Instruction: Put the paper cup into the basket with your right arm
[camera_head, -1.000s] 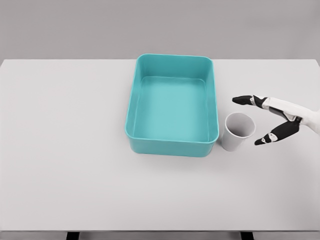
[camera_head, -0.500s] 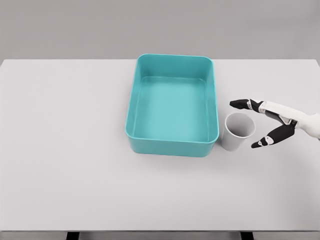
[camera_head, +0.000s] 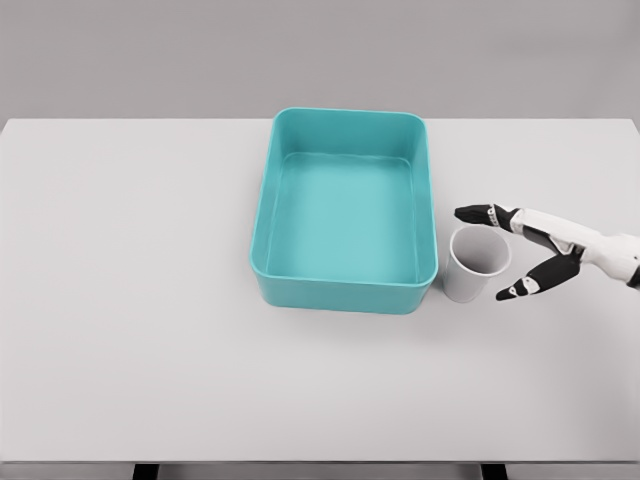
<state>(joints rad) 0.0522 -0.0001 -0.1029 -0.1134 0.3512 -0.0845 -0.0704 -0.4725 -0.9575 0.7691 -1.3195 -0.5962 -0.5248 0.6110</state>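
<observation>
Right robot hand (camera_head: 545, 250), fingers spread (gripping nothing), flanks the paper cup (camera_head: 476, 262) beside the basket (camera_head: 345, 290) on a white table (camera_head: 140, 300).

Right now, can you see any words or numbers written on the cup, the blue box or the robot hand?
None: no words, numbers, labels or signs can be read anywhere in the picture.
The paper cup is plain white.
The basket is plain teal, inside and out.
The right robot hand shows only white and black parts, no writing.
The table is bare white.
</observation>
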